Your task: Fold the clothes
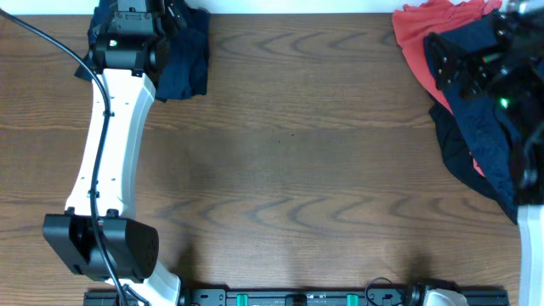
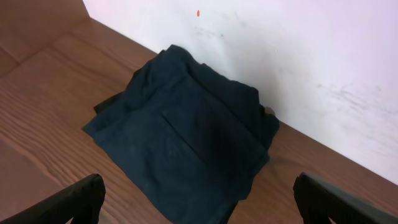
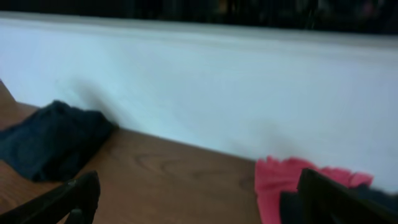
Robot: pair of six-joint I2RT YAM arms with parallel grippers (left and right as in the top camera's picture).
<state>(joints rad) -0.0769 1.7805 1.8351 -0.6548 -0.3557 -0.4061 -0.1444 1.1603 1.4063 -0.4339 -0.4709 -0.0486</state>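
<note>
A folded navy blue garment (image 2: 186, 140) lies against the white wall at the table's far left corner; it also shows in the overhead view (image 1: 185, 61) and in the right wrist view (image 3: 50, 143). My left gripper (image 2: 199, 202) is open and empty high above it. A pile of unfolded clothes in coral red (image 1: 421, 34), navy blue (image 1: 480, 127) and black lies at the far right. My right gripper (image 3: 199, 199) is open and empty, raised over that pile, with the coral red cloth (image 3: 286, 183) beside its right finger.
The brown wood table (image 1: 297, 170) runs between the two piles. A white wall (image 3: 217, 87) borders the far edge. The left arm's white link and black base (image 1: 102, 246) stand at the near left.
</note>
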